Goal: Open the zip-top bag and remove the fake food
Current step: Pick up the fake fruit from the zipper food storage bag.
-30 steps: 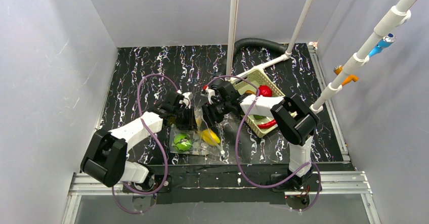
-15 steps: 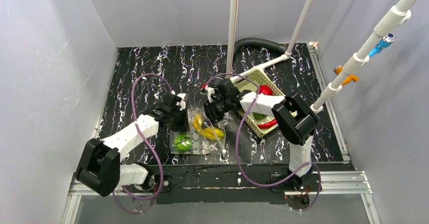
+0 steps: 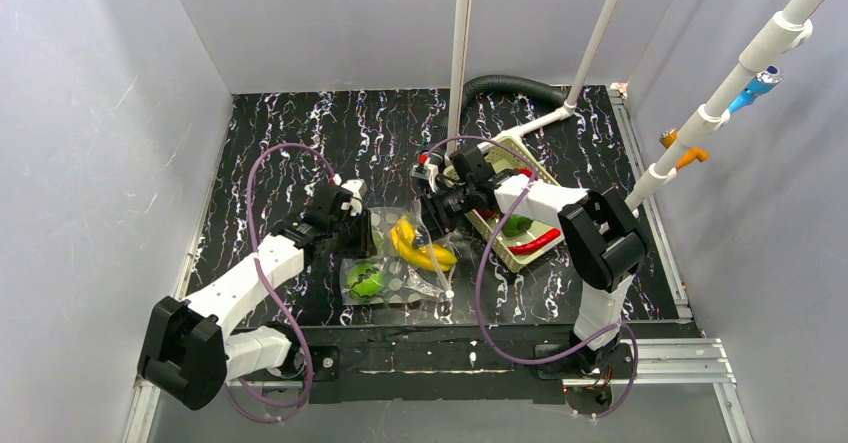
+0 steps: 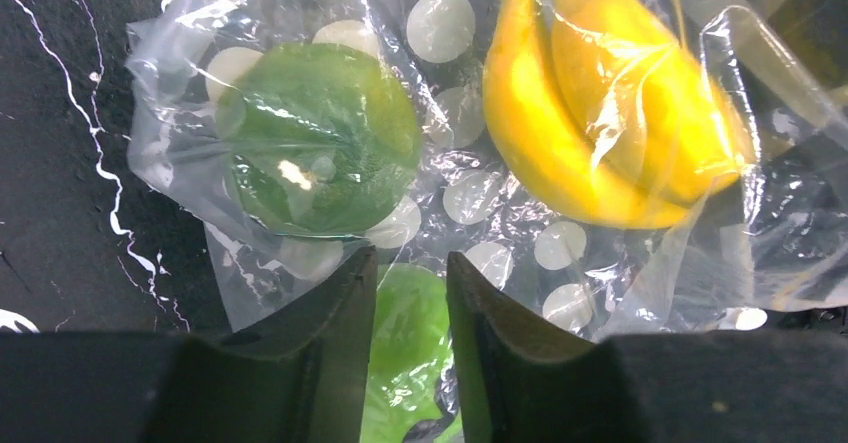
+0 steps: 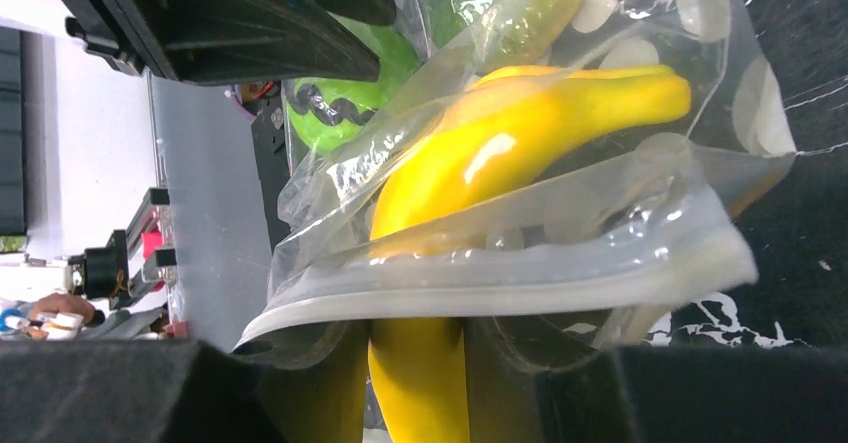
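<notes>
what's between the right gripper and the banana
Nothing solid: one end of the banana lies between the fingers of the right gripper. Only the mouth rim of the zip-top bag drapes across it, with film over the rest.

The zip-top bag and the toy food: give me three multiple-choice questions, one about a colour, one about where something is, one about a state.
1. The round piece beside the banana inside the zip-top bag is: A red, B purple, C green.
2. The red chili lies: A inside the bag, B in the basket, C out of view.
3. The bag's mouth is: A open, the banana's end poking out, B zipped shut, C knotted.
Answers: 1 C, the left wrist view shows it green through the plastic. 2 B, the top view shows it in the basket. 3 A, the right wrist view shows the banana passing the zip strip.
</notes>
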